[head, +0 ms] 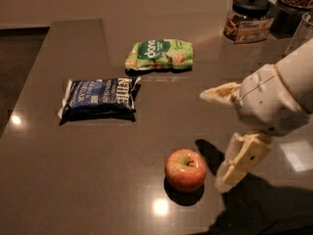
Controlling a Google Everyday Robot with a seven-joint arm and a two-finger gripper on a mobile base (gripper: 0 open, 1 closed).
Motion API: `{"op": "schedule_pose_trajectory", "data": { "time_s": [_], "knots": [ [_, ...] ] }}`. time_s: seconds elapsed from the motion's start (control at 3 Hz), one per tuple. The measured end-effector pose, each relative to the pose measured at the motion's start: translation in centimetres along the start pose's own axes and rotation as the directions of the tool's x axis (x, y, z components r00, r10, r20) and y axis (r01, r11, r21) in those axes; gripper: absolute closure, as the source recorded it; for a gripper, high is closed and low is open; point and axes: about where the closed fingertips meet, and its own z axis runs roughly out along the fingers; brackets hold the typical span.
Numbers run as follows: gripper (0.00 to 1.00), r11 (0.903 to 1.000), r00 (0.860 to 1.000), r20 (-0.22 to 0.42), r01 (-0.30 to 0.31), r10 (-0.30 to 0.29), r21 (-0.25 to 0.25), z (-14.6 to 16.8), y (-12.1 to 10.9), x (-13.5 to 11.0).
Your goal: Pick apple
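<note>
Hand (212, 140) spread open, holding nothing, low over surface (58, 180) toward right edge. Lower finger (242, 160) just beside apple (185, 170). Apple rests near front edge, not yet enclosed. Blue chip bag (100, 98) and green snack bag (159, 55) lie farther back, close together. My judgement: approach nearly done; closing and lift left.

Arm (299, 70) sticks in from the right of the apple (185, 170), chunky white wrist (266, 104) tilted down, gripper (212, 140) hanging just right of the apple with both fingers (242, 160) spread wide apart.
</note>
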Motion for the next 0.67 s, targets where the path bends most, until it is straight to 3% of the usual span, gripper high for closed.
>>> {"op": "schedule_pose_trajectory", "data": {
  "time_s": [0.67],
  "knots": [
    [0.00, 0.9955, 0.999, 0.027, 0.047, -0.045, -0.082, 6.2, 2.8, 0.3]
  ]
}}
